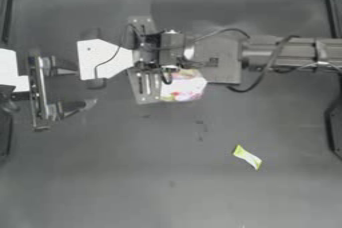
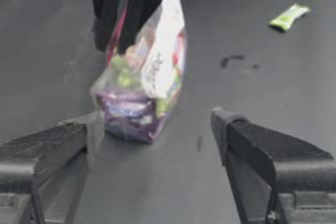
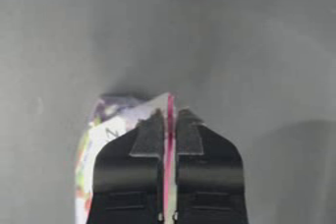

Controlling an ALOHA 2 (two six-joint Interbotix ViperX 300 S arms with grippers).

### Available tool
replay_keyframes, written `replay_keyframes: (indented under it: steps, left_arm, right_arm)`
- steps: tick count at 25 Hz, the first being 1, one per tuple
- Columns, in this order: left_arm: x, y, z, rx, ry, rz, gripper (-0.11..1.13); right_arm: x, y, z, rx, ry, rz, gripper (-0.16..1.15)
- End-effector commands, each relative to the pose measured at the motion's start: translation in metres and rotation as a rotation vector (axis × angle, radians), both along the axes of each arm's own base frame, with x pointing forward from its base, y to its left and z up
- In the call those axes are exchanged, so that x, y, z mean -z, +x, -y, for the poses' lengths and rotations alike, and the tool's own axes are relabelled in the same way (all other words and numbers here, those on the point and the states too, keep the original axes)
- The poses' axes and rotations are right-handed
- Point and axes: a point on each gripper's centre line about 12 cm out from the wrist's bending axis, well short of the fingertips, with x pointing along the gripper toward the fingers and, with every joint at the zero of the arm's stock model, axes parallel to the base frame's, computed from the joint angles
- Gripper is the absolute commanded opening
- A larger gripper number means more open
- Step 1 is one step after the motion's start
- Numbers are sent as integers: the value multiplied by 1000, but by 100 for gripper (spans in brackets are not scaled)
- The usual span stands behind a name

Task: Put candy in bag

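right tool (image 3: 169,120): clamped on the pink rim of the bag (image 1: 182,86), holding it upright over mid counter (image 1: 100,182)
left tool (image 2: 154,134): jaws wide, nothing held, just beside the bag
candy (image 1: 247,156): flat on counter, well apart from the bag, untouched

Yellow-green candy (image 1: 247,156); clear bag (image 1: 182,85), pink-rimmed, contents seemingly yellow, green, purple.
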Motion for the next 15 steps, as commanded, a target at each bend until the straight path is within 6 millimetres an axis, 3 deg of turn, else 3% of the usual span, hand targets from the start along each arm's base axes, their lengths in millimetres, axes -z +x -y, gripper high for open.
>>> replay_keyframes:
  steps: [1,6,15]
  left_arm:
    - [-5,6,-2,-2,10,27,97]
    - [-2,14,-5,-4,19,41,97]
    - [5,49,-16,-4,84,58,96]
  right_arm:
    - [-36,-8,-2,-5,-11,93,14]
    - [-33,-10,-2,-6,-9,94,14]
    - [-31,-10,-2,-9,-11,97,14]
